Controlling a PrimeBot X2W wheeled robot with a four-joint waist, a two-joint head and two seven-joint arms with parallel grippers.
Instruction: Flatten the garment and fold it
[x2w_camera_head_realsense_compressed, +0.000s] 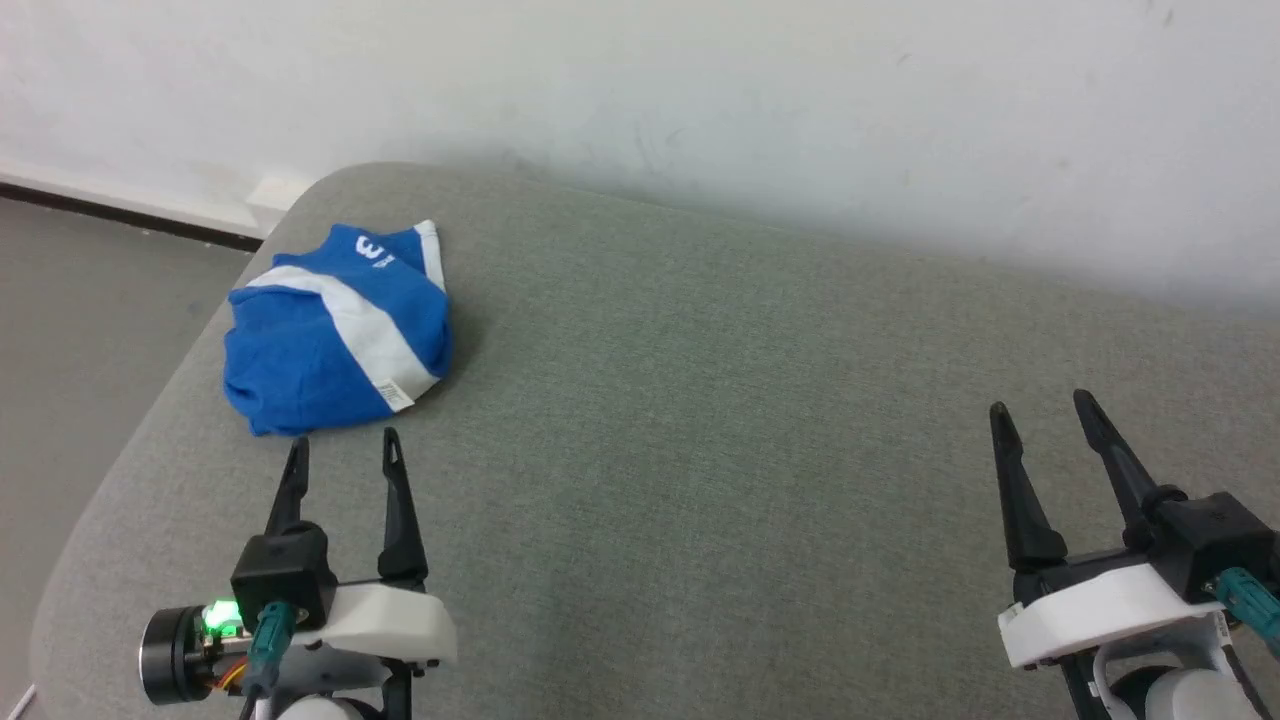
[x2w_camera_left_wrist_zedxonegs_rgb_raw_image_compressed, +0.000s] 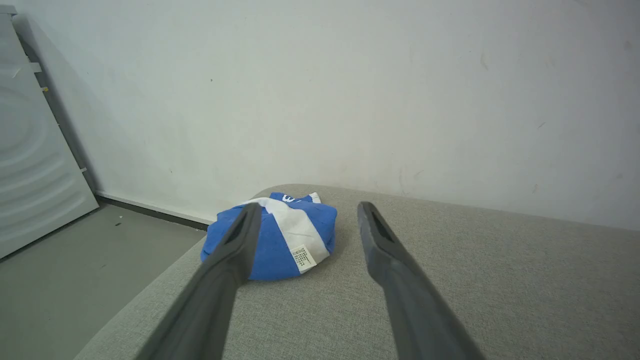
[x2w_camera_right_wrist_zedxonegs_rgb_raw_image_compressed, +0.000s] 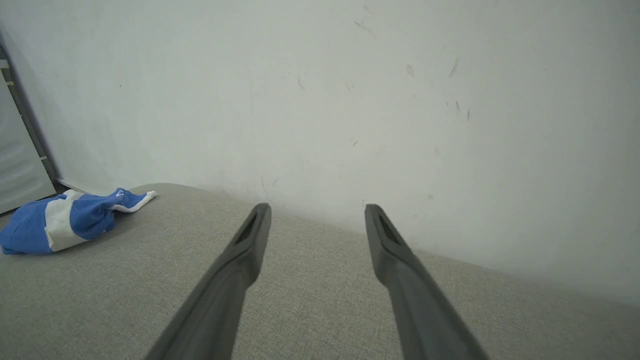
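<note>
Garment (x2w_camera_head_realsense_compressed: 335, 335): blue, bunched into a compact lump, not flat. It lies on the counter (x2w_camera_head_realsense_compressed: 700, 450) (grey fabric top), at its left side near the rounded far corner, close to the left edge.
- White stripe (x2w_camera_head_realsense_compressed: 350, 320) runs diagonally across the top, from far-left down to near-right, ending at the care label (x2w_camera_head_realsense_compressed: 395, 392) on the near side.
- "3" print (x2w_camera_head_realsense_compressed: 368, 247) sits on the far end, towards the wall (x2w_camera_head_realsense_compressed: 800, 100).
- No clean long axis. The lump reads slightly longer going away from the robot than across.

Key relation: the garment lies straight ahead of the left gripper (x2w_camera_head_realsense_compressed: 344, 445). Its fingers are spread apart and hold nothing. Their tips stop above and short of the near hem; contact is not evident. In the left wrist view the lump sits between the two fingers, a little towards the left one.

Right gripper (x2w_camera_head_realsense_compressed: 1040, 402): fingers also spread and empty, over bare counter well apart to the right. The garment lies far off to its left.

Judgement: the left arm is the nearer one. A reach forward and down meets the near edge by the label.

Pose: both arms held well above the counter at the near side, fingers pointing away from the robot.
</note>
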